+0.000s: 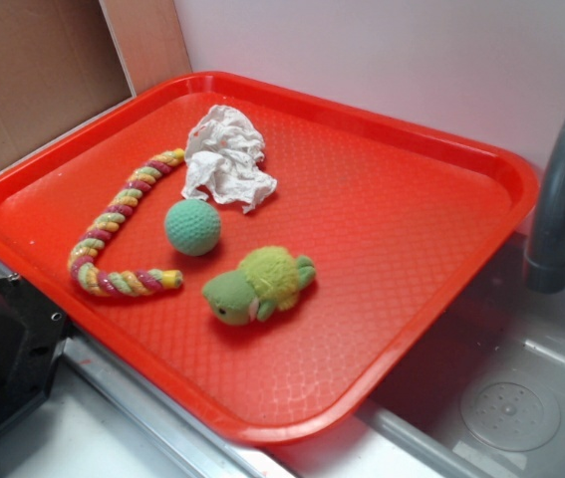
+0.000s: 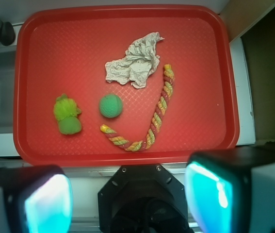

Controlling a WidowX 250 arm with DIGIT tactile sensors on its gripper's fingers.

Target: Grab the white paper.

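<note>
So the exterior view caught a grey faucet (image 1: 564, 189) and a sink basin (image 1: 506, 398) beside the red tray (image 1: 392, 249), and only the wrist view showed the gripper (image 2: 127, 199), fingers spread wide apart with nothing between them. The tray held the white paper (image 1: 225, 156), a green ball (image 1: 193, 226), a green plush turtle (image 1: 257, 284) and a braided rope toy (image 1: 123, 229). The paper lay crumpled toward the tray's far side, just beside the ball, well apart from the gripper hanging off the tray's near edge.
</note>
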